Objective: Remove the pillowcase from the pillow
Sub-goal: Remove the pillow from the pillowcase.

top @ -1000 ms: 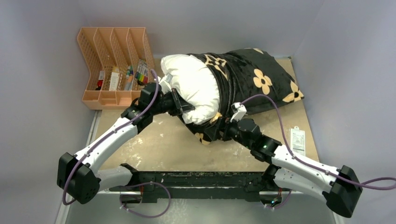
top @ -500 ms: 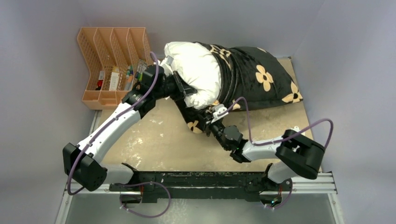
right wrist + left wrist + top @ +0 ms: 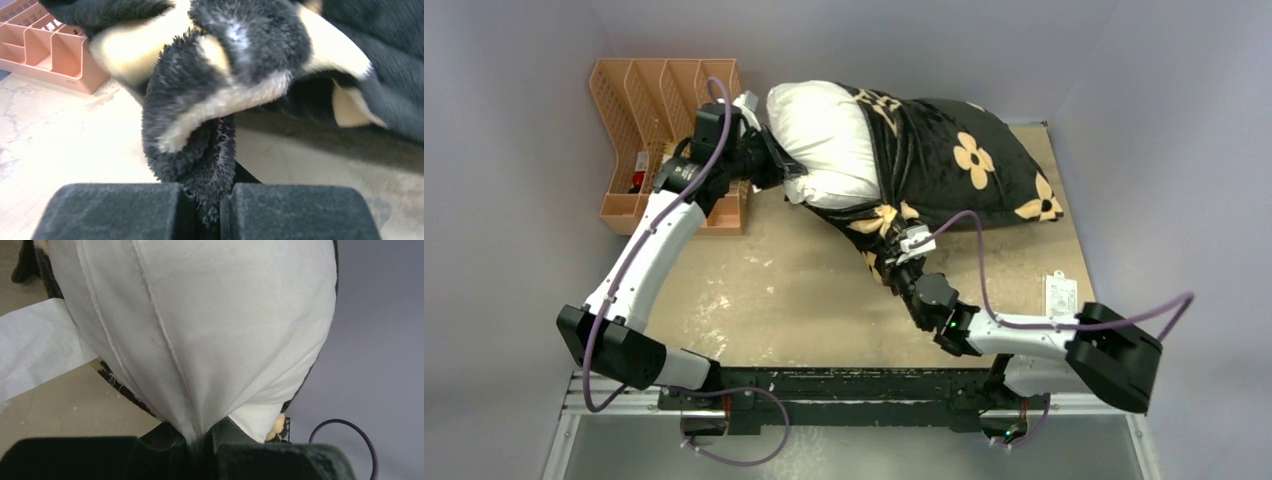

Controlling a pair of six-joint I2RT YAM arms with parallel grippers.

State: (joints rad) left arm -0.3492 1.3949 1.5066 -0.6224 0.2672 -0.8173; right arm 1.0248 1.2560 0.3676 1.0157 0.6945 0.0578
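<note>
Pillowcase (image 3: 944, 165) covers right half of pillow (image 3: 829, 145) at far side of table (image 3: 804, 300); right gripper (image 3: 220, 200) pinches its hem, left gripper (image 3: 202, 440) clamps pillow corner. Risk: plush hem slips out under pull, or thin pillow pinch lets go

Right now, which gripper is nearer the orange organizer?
Left. The left gripper, pinching the pillow, sits just beside the organizer; the right gripper, clamped on the pillowcase, is farther off, over the middle of the table.
</note>
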